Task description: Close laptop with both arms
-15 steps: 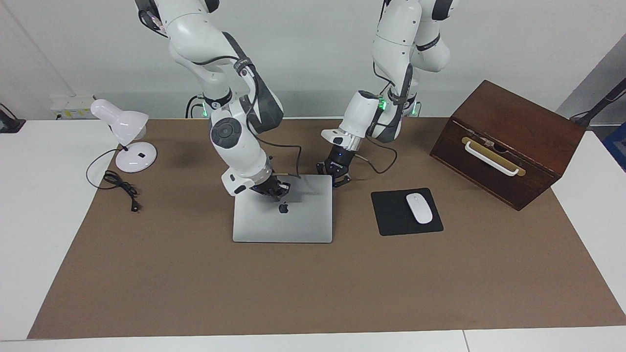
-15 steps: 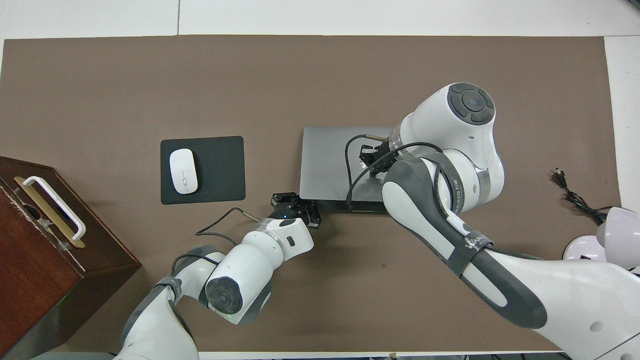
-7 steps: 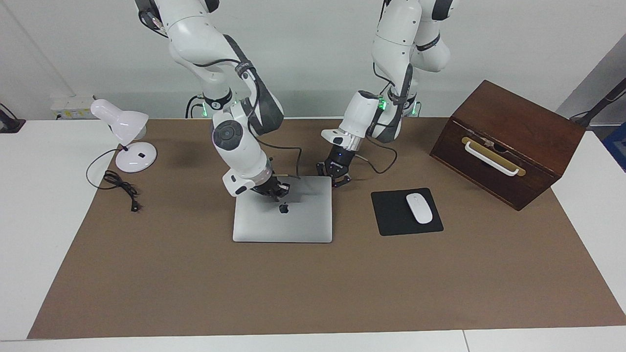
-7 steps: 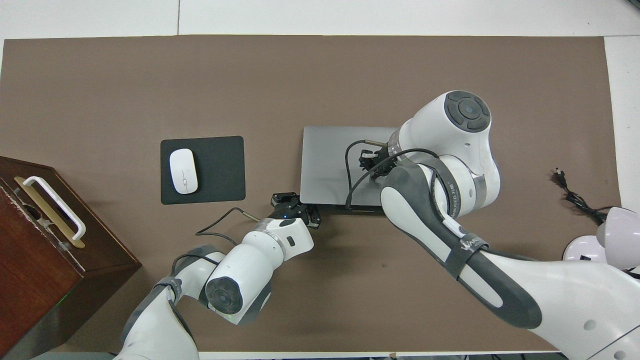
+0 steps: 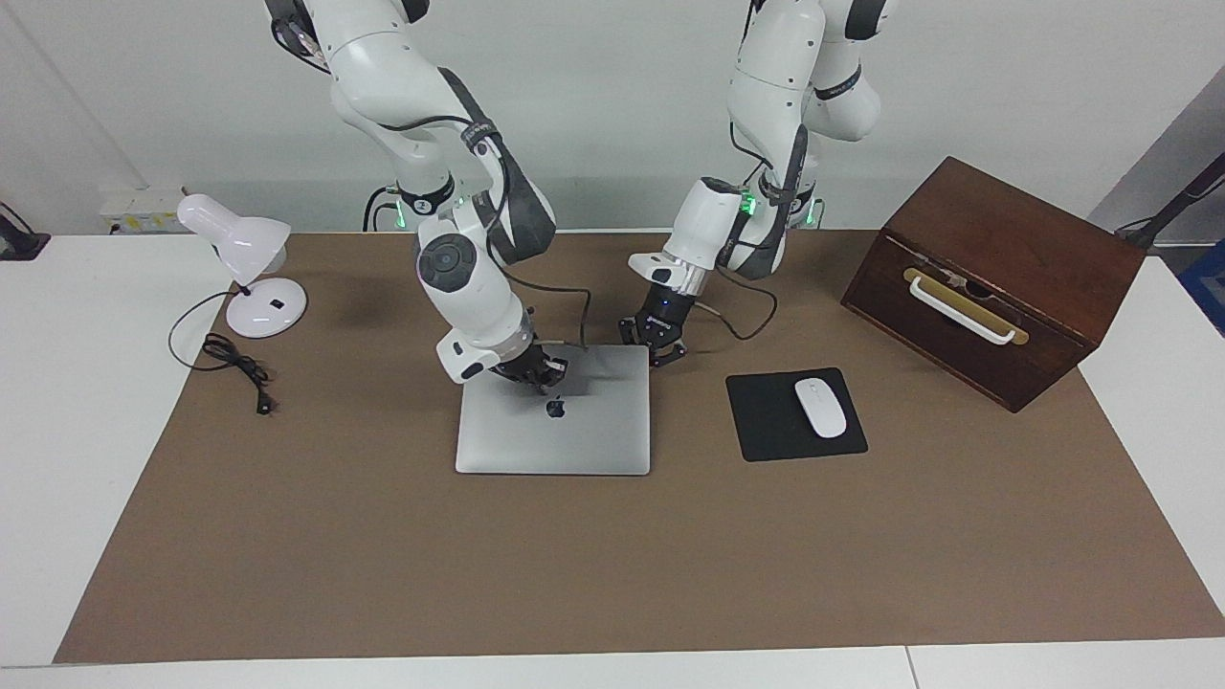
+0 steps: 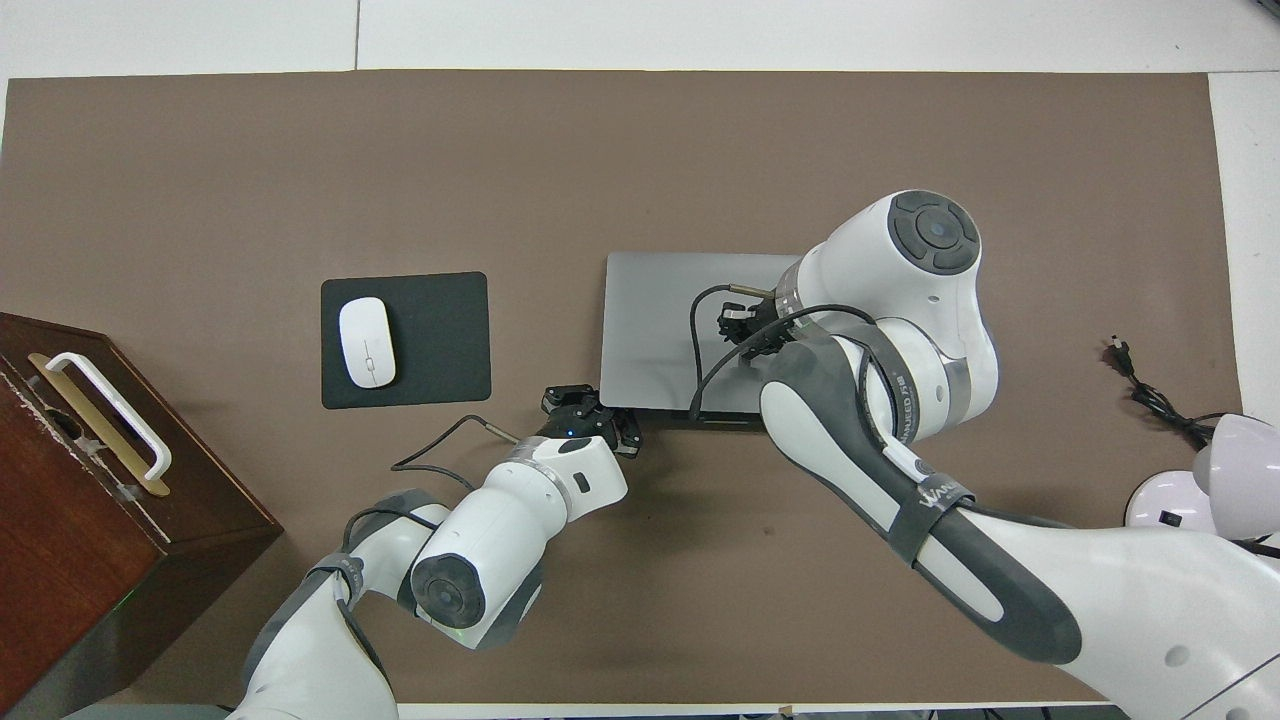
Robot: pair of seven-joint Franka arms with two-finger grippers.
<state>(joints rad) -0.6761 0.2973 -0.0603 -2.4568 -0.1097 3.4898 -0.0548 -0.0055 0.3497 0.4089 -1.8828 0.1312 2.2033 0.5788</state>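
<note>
Laptop (image 5: 553,421) is lying slightly open on the brown mat (image 5: 612,565), lid up, logo showing, roughly mid-counter (image 5: 57,383). Its opening edge is sitting toward the robots.

Right gripper (image 5: 544,375) is resting over the lid, just on the robot side of the logo; in the overhead view (image 6: 738,327) it is lying over the lid's middle. Its fingers are clenched on nothing, tips pointing down at the lid. Whether they are actually touching the lid is not clear; they are sitting very close to it. The right arm is coming in from its own end and bending sharply over the laptop.

Left gripper (image 5: 663,352) is hanging at the laptop's corner nearest the robots, on the left arm's side; in the overhead view (image 6: 590,408) it is sitting just off that corner. Its fingers are clenched too, holding nothing. The tips are sitting right beside the laptop's edge, low by the mat; contact cannot be told.

Beside the laptop, toward the left arm's end, a black pad (image 5: 794,413) is carrying a white mouse (image 5: 821,408). Further that way a wooden box (image 5: 995,277) with a white handle is standing. Toward the right arm's end, a white lamp (image 5: 247,268) is standing with its cord (image 5: 234,364) trailing over the mat.
</note>
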